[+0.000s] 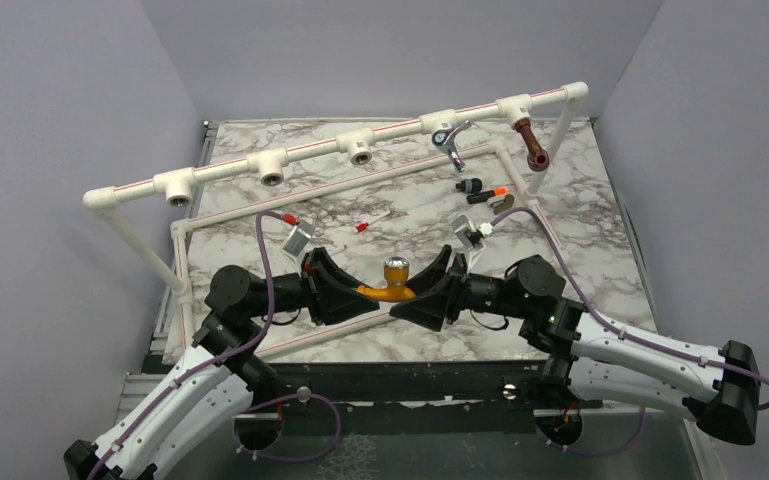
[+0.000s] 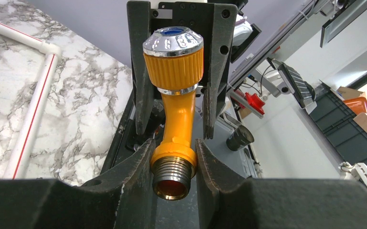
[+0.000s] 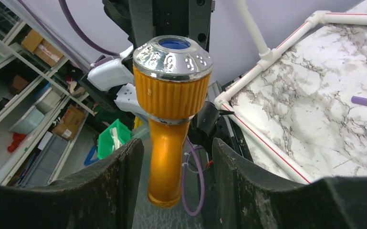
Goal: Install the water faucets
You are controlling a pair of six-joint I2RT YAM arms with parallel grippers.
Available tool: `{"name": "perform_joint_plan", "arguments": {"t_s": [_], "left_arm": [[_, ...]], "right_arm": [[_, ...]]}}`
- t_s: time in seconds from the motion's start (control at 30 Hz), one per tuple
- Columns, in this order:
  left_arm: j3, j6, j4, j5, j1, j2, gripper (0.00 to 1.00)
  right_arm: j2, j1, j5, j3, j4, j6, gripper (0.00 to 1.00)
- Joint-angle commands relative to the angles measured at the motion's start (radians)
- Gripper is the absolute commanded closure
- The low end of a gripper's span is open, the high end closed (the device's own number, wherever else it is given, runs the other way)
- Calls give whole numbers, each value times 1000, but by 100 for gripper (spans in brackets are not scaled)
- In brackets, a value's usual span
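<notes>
Left wrist: yellow faucet (image 2: 177, 114) pinched at threaded end in left claw (image 2: 174, 160), spout btwn spread right claw (image 3: 176, 148)

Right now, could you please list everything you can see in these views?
yellow faucet: one, mustard with silvery knob, held off the table between both grippers
chrome faucet: one, silvery, at a tee on the far pipe
brown faucet: one, copper, at the far pipe's right tee
black faucet: one, orange-tipped, lying on the table near the chrome one
stick: one, white, red-tipped, mid-table
empty tees: three, white, left stretch of the far pipe
table: one, marbled white
left gripper: shut on the yellow faucet's threaded end
right gripper: around its spout, grip unclear
</notes>
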Motion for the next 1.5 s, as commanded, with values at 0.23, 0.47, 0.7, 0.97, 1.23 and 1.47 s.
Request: {"name": "perform_joint_plan", "arguments": {"t_s": [0.23,0.47,0.7,0.97,1.23,1.47], "left_arm": [[19,14,50,-5,-1,12,100],[3,11,50,-17,-1,13,100],[5,12,50,-9,-1,18,100],[5,13,47,-5,-1,17,100],[6,14,45,-4,-1,20,100],[9,15,44,-3,-1,18,100]], "right_arm": [[-12,5,-31,37,65,-5,48],[1,5,-31,45,64,-7,55],[7,4,-30,46,68,-4,60],[-32,5,14,28,68,-5,58],[-34,5,24,25,69,1,54],[-28,4,40,28,52,-2,50]]}}
